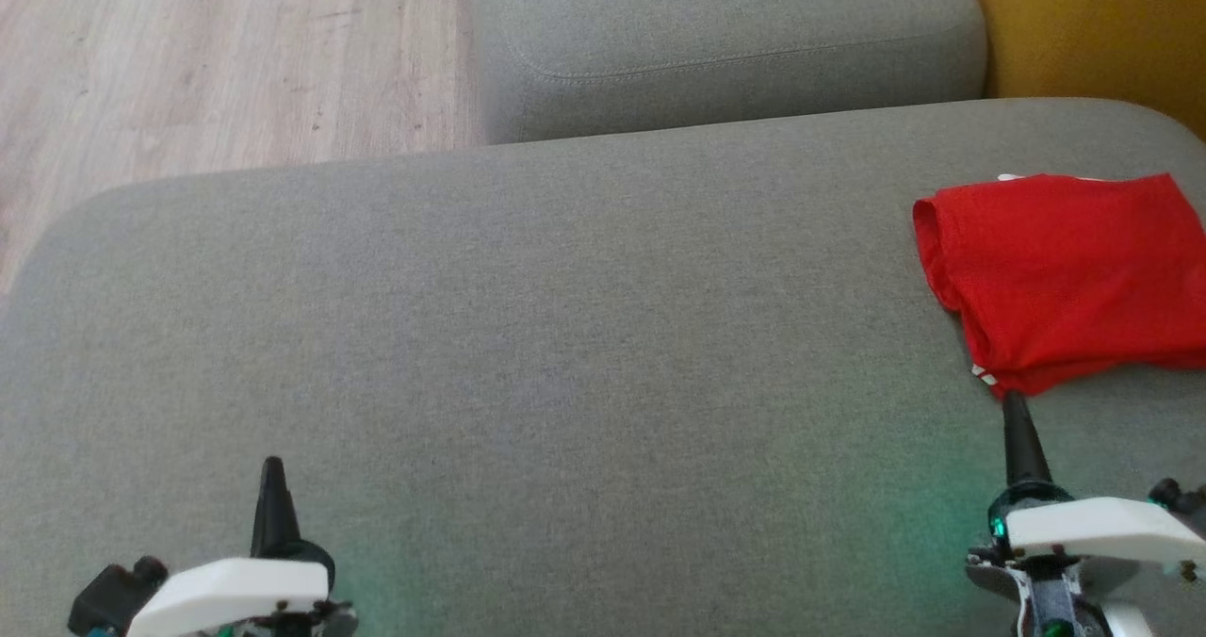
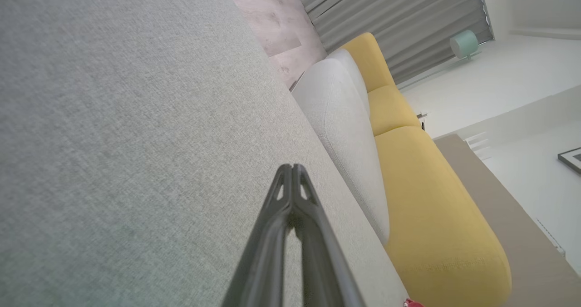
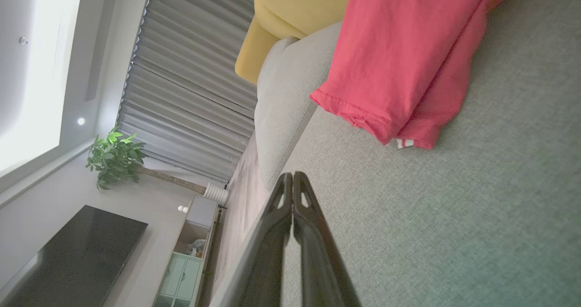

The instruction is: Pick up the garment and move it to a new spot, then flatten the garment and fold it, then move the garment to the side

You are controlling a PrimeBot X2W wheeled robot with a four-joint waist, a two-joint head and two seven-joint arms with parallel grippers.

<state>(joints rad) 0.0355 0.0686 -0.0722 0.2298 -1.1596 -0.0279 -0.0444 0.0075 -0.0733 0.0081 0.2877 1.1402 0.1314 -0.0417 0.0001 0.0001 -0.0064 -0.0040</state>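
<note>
Red garment (image 1: pixel 1065 279) lies folded at the right edge of the grey sofa seat (image 1: pixel 565 335), apparently set aside as finished. Left claw (image 1: pixel 272 467) and right claw (image 1: pixel 1013 406) are clenched and empty, with nothing left to hold.

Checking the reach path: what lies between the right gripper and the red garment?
Only bare grey cushion separates the right gripper from the red garment, clearest in the right wrist view.

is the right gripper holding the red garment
No, the right gripper is shut on nothing, and the red garment lies on the cushion ahead of it.
</note>
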